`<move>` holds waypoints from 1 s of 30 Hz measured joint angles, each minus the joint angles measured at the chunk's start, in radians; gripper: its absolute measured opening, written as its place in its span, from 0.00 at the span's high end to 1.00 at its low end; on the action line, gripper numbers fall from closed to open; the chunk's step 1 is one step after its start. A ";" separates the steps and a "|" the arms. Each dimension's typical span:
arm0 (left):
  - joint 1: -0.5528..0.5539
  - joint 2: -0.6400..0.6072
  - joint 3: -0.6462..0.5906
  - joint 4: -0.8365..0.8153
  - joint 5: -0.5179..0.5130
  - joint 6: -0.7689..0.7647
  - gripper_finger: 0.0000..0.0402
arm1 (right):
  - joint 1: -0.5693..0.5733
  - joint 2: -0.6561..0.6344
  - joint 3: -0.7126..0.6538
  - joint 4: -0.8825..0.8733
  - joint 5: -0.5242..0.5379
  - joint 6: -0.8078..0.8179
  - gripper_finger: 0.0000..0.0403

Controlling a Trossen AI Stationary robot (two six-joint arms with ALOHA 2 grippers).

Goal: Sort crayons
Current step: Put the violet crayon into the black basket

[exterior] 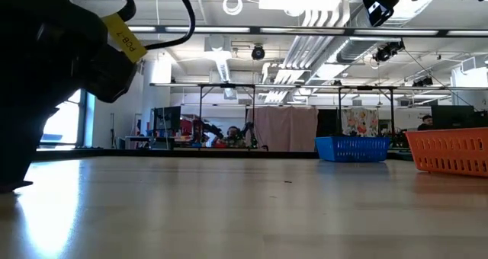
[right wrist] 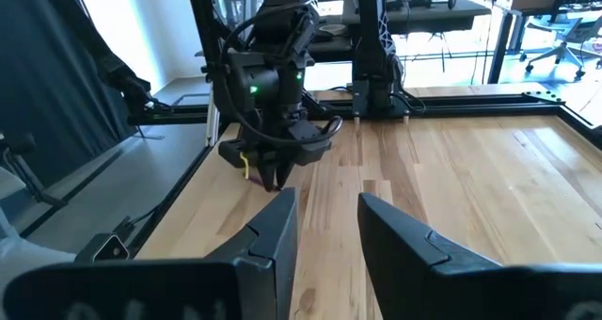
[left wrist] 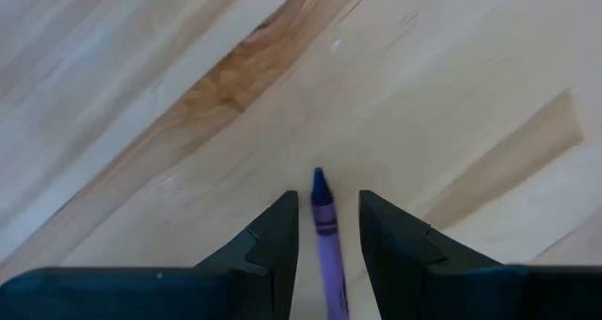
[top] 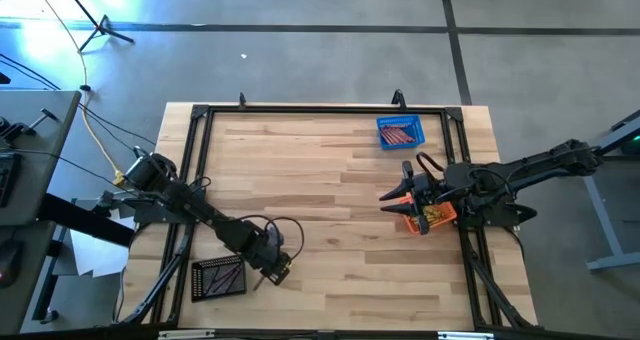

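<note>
Left wrist view: purple crayon (left wrist: 324,235) lying between my left gripper's (left wrist: 326,228) jaws, tip pointing forward past them. Jaws stand apart on either side of it, a sliver of gap each way; I can't tell whether they grip it yet.

Handling, my judgement: light, stiff, waxy stick, paper-wrapped; likely to roll or snap if pinched hard. Best taken mid-length, across the wrapper.

Right gripper (top: 397,197): hovering just beside the orange basket (top: 432,216), jaws parted, nothing between them. Yellow crayons (top: 434,215) show in that basket.

Other stock: blue basket (top: 400,132) holding red-orange crayons (top: 400,135), beyond the right jaws; black basket (top: 218,277) just beside the left jaws, dark sticks in it, colour unclear.

Surface (top: 330,220): pale wood planks, smooth, darker grain streaks, black frame round the edge.

Room: grey floor, workshop with benches and ceiling lights behind.
</note>
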 joint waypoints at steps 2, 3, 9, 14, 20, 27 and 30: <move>-0.001 0.000 0.000 -0.010 0.014 -0.015 0.75 | 0.000 0.000 0.000 0.000 0.000 0.000 0.75; -0.003 0.000 0.000 -0.016 0.021 -0.021 0.75 | 0.000 0.000 0.000 0.000 0.000 0.000 0.75; -0.029 0.000 0.000 -0.038 0.071 -0.071 0.75 | 0.000 0.000 0.000 0.000 0.000 0.000 0.75; -0.055 0.010 0.001 -0.036 0.100 -0.122 0.75 | 0.000 0.000 0.000 0.000 0.000 0.000 0.75; -0.056 0.046 0.005 -0.040 0.121 -0.115 0.75 | 0.000 0.000 0.000 0.000 0.000 0.000 0.75; -0.057 0.049 0.003 -0.042 0.105 -0.051 0.77 | 0.000 0.000 0.000 -0.008 0.000 0.000 0.75; -0.053 0.050 0.003 -0.042 0.104 -0.020 0.81 | 0.000 0.000 0.000 -0.008 0.000 0.000 0.75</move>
